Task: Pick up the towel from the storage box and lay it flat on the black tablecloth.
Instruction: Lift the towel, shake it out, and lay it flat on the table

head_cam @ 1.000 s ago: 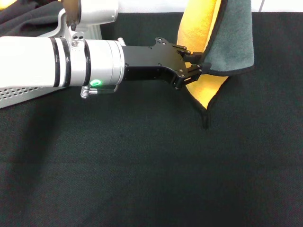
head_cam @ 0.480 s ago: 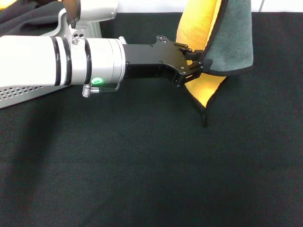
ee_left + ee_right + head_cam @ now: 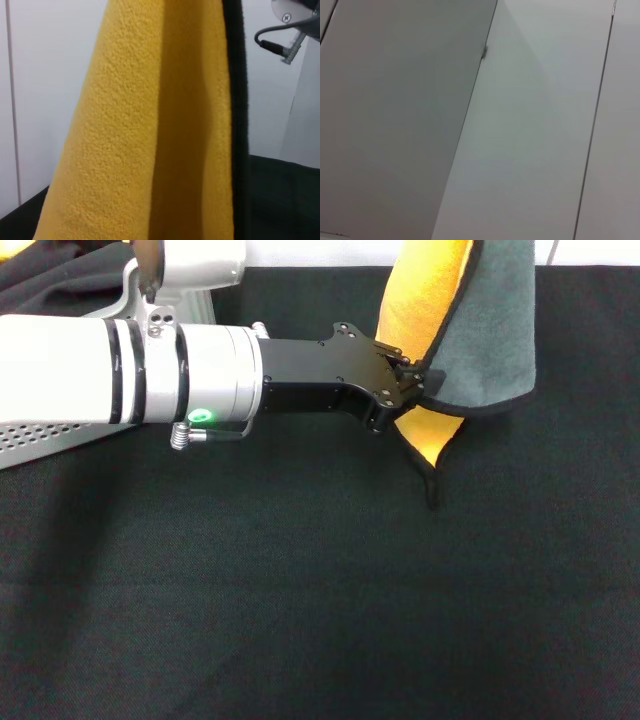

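Note:
The towel (image 3: 490,330) hangs from above the top of the head view, yellow face toward the left and grey-green face toward the right. Its lowest corner touches the black tablecloth (image 3: 300,590). My left gripper (image 3: 415,380) reaches in from the left and is shut on the towel's black-stitched edge at mid height. The left wrist view is filled with the yellow face (image 3: 135,140) and the dark edging. The storage box (image 3: 50,445) shows as a perforated light grey wall under my left arm. My right gripper is out of view; its wrist view shows only a pale wall.
A crumpled dark cloth (image 3: 60,280) lies at the far left behind the arm. A grey metal part with a cable (image 3: 295,30) shows beside the towel in the left wrist view. A white wall runs behind the table.
My left gripper has closed on the towel's edge and shifted slightly. The grey-green flap has sagged a little lower and wider. The towel's bottom corner stays on the cloth.

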Robot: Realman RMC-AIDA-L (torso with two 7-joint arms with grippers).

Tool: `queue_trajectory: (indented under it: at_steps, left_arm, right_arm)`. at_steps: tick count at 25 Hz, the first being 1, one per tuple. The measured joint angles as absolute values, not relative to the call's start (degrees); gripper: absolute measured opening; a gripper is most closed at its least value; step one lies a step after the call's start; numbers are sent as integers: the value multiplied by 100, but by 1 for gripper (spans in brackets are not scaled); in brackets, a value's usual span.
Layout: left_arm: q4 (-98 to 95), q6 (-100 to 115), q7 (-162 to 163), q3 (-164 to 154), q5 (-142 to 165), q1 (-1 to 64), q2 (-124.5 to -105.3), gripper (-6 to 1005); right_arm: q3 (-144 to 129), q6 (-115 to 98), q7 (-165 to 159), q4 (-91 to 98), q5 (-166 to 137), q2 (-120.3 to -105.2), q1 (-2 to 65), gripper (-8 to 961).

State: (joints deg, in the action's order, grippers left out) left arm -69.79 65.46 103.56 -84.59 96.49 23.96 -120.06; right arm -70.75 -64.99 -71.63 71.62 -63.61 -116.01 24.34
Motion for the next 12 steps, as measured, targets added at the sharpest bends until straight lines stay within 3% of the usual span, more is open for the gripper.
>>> queue_trajectory:
  at_steps: [12]
  left_arm:
    - [-6997, 8660, 10419, -6220, 8903, 2474, -11972, 28]
  right_arm:
    - [-6474, -7891, -7798, 7063, -6217, -11544, 1584, 25]
